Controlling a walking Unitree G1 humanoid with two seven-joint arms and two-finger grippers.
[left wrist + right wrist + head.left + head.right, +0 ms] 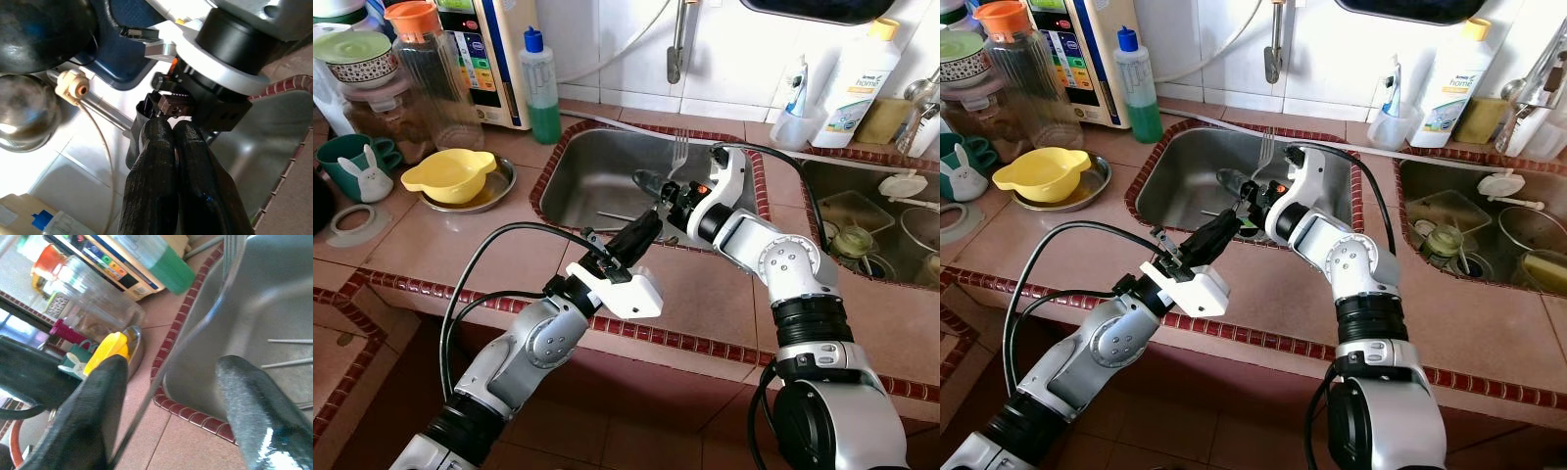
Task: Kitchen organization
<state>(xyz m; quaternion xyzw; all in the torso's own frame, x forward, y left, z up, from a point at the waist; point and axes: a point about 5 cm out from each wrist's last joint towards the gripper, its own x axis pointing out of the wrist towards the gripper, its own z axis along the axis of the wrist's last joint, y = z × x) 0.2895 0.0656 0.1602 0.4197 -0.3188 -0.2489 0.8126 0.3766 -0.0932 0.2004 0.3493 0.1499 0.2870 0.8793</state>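
The tiled desk [460, 245] carries a steel sink [607, 176] directly beyond both tools. The right tool [656, 191] hangs over the sink's near edge, fingers spread, grasping nothing. The left tool [641, 235] sits just beside it, fingers [166, 147] clenched together, holding the end of the fork's handle. A fork [679, 152] stands upright just beyond the right tool. Judgement: retrieval of sink cutlery is in hand; next move requires closing the right tool on the fork handle.

Yellow bowl [450, 173], green bottle [542, 88] (blue cap), steel-grey sink [597, 166] — red-tiled rim.
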